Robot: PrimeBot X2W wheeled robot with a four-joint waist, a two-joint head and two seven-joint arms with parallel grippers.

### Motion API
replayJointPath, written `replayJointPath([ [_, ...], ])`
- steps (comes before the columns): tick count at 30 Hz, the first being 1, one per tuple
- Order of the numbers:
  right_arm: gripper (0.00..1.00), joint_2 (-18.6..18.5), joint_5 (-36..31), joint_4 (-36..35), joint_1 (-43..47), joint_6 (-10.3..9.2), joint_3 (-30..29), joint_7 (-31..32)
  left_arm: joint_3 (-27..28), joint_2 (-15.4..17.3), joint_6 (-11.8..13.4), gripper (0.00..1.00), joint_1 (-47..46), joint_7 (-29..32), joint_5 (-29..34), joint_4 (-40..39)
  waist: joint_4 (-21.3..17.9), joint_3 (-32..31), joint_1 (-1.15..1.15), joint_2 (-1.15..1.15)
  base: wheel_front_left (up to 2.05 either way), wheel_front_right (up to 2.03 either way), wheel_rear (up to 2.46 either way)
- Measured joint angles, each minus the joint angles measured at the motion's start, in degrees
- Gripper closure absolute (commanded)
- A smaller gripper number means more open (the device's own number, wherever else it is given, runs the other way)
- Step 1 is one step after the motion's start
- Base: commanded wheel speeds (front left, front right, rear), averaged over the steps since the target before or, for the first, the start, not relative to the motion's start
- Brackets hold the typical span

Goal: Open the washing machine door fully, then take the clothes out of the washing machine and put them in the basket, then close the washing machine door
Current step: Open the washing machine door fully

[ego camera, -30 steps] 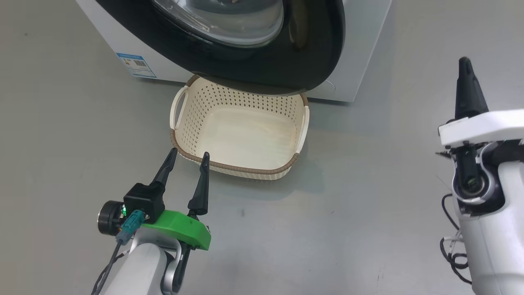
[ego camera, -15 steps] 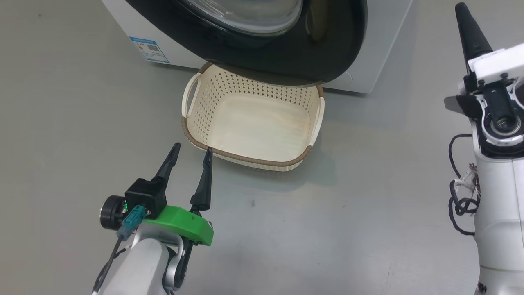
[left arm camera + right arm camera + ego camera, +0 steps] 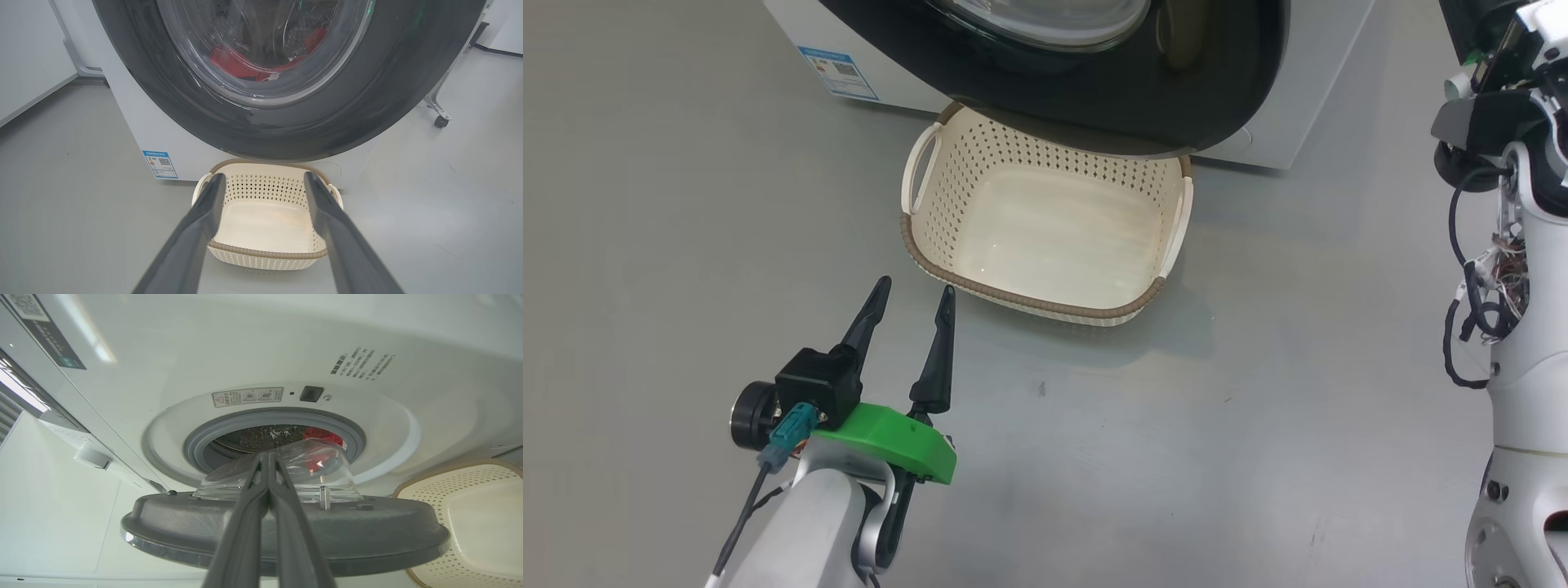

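My left gripper (image 3: pixel 915 287) has its jaws spread as wide as they go, with nothing between them. The tips hang just short of the basket (image 3: pixel 1029 304), whose brown near rim lies right ahead, apart from both fingers. To the left of the jaws the grey floor (image 3: pixel 645 245) is open, and there is more bare floor off to the right, past the basket's handle. In the left wrist view the basket sits framed between the two fingers, its far rim tucked under the lower edge of the door (image 3: pixel 163 102), which overhangs it. Through the glass beyond, I see the red clothes (image 3: pixel 233 65) lying low in the drum (image 3: pixel 302 32). Left of the jaws, at the foot of the washer (image 3: pixel 135 134), is a blue sticker (image 3: pixel 160 164), and far to the right a castor (image 3: pixel 441 121) stands on a metal leg. My right gripper (image 3: pixel 267 455) has its jaws pressed flat together, empty. Its fingers cross the door's rim, seen edge-on here, and the tips end in front of the glass bowl; I can't tell whether they touch it. The door stands swung off the opening, leaving a gap between the bowl and the grey gasket (image 3: pixel 196 445). Past the tips the drum lies open, with the clothes at its right. The basket's corner shows right of the jaws, under the door's edge.
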Motion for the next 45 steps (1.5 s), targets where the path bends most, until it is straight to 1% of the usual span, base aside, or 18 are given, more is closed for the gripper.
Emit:
replayJointPath([
  [3,1.0,-0.04,1.55,1.86,-1.83,0.0,-0.86,1.68,-0.34,-0.01,0.0,0.0,-0.47,0.0,-0.33,-0.1,0.42,0.45,0.0,0.0,0.0,0.0,0.0],
  [8,1.0,-0.24,2.13,5.02,-4.31,-0.01,-0.94,3.97,-0.63,-0.02,0.05,0.0,-0.54,0.0,-0.46,-0.18,1.01,1.22,0.0,0.0,0.0,0.0,0.0],
  [14,1.0,-0.13,4.88,11.31,-5.86,-0.01,-1.58,6.95,-1.09,-0.03,0.07,0.0,-1.02,0.0,-0.88,-0.19,1.79,1.7,0.0,0.0,0.0,0.0,0.0],
  [22,1.0,0.14,8.18,15.49,-9.15,-0.01,-2.05,10.02,-1.23,-0.03,0.31,0.0,-1.07,0.0,-0.92,-0.18,2.3,1.84,0.0,0.0,0.0,0.0,0.0],
  [33,1.0,0.21,8.27,21.76,-12.3,-0.01,-0.22,13.48,-1.23,-0.04,0.37,0.0,-1.13,0.0,-1.01,-0.16,3.06,2.18,0.0,0.0,0.0,0.0,0.0],
  [45,1.0,-0.25,8.27,26.47,-14.58,-0.01,1.2,16.39,-1.29,-0.04,0.4,0.0,-1.3,0.0,-1.03,-0.13,3.45,2.25,0.0,0.0,0.0,0.0,0.0],
])
